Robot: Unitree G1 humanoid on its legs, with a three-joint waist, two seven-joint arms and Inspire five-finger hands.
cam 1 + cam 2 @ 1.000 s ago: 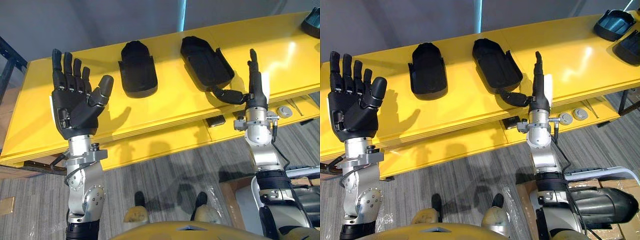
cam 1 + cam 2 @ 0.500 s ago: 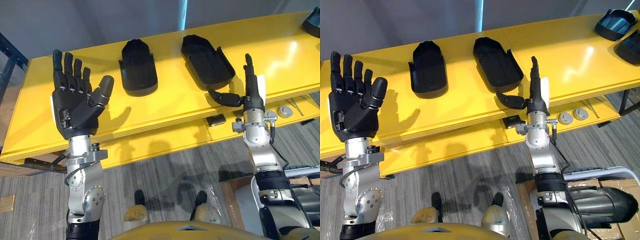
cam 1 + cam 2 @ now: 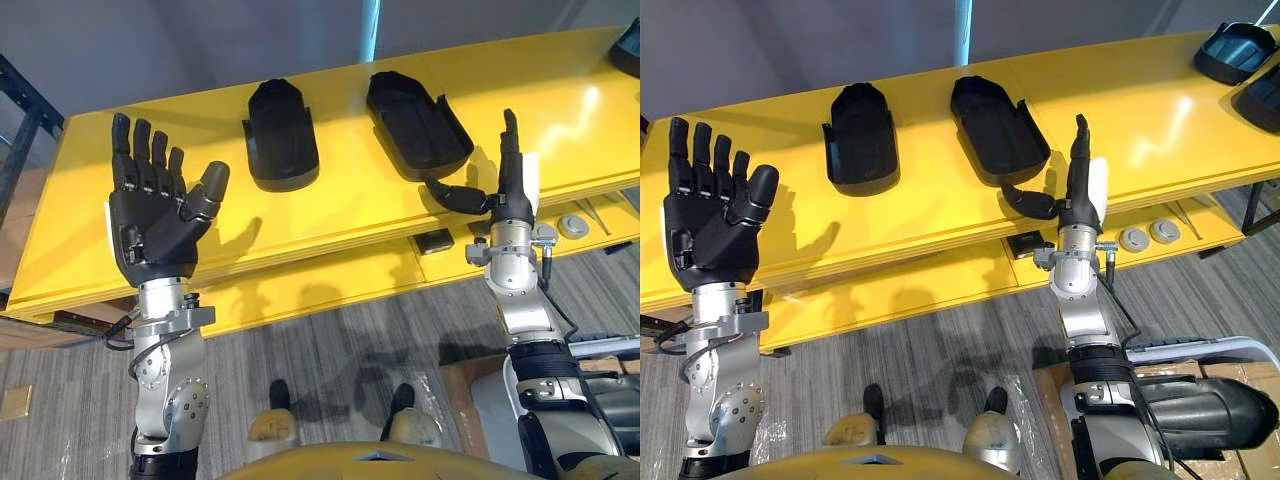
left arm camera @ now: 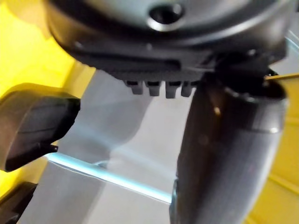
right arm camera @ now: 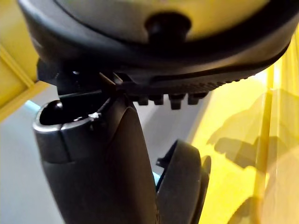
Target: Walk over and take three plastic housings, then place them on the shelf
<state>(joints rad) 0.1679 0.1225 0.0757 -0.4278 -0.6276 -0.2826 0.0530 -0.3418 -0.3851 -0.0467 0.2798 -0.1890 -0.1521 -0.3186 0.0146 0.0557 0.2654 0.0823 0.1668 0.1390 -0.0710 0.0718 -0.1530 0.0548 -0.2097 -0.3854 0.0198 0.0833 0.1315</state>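
Two black plastic housings lie on the yellow table (image 3: 340, 215): a rounded one (image 3: 281, 136) left of centre and a longer open shell (image 3: 417, 125) to its right. More dark housings (image 3: 1233, 52) sit at the table's far right end. My left hand (image 3: 155, 220) is raised over the table's left part, palm up, fingers straight and spread, holding nothing. My right hand (image 3: 510, 180) stands edge-on just right of the longer shell, fingers straight, thumb (image 3: 452, 195) stretched toward the shell without touching it. In the right wrist view a housing's edge (image 5: 184, 186) shows beyond the thumb.
A lower yellow ledge (image 3: 330, 285) runs under the table's front edge, with a small black block (image 3: 433, 240) and round metal parts (image 3: 1150, 235) near my right wrist. A dark rack frame (image 3: 20, 120) stands at the far left. Cardboard and plastic wrap (image 3: 1230, 375) lie on the floor at right.
The whole scene has shifted slightly, so the camera moved. My right hand drifted a little and its thumb stays close to the longer shell. The left hand remains raised and open.
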